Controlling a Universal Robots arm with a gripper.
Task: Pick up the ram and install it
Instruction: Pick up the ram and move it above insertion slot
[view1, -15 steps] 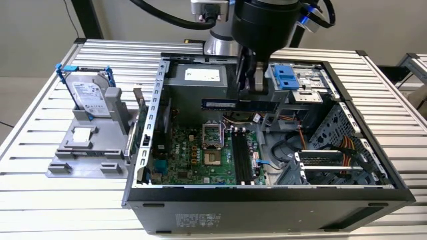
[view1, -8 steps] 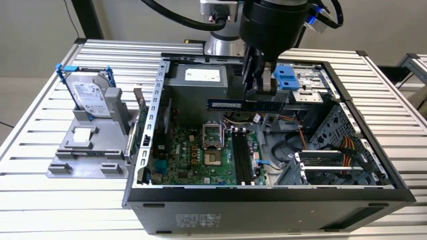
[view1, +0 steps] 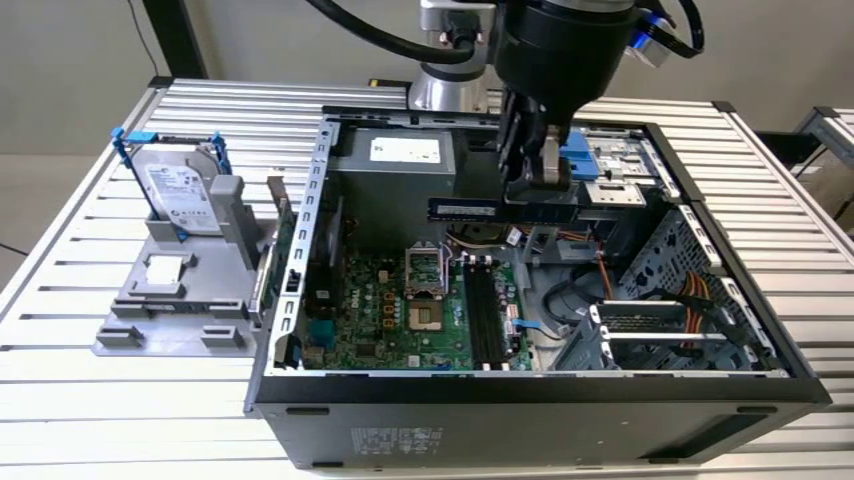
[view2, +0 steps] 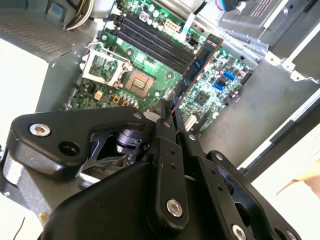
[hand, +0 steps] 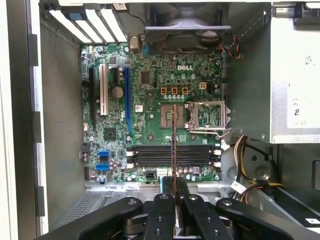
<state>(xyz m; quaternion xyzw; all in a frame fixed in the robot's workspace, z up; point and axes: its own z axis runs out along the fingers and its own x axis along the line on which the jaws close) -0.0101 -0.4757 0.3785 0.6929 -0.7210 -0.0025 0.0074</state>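
The end effector (view1: 537, 192) pinches the ram (view1: 467, 209), holding it level at upper centre of the exterior view, over the open computer case (view1: 534, 388) and above the green motherboard (view1: 380, 310) and its memory slots (view1: 483, 320).
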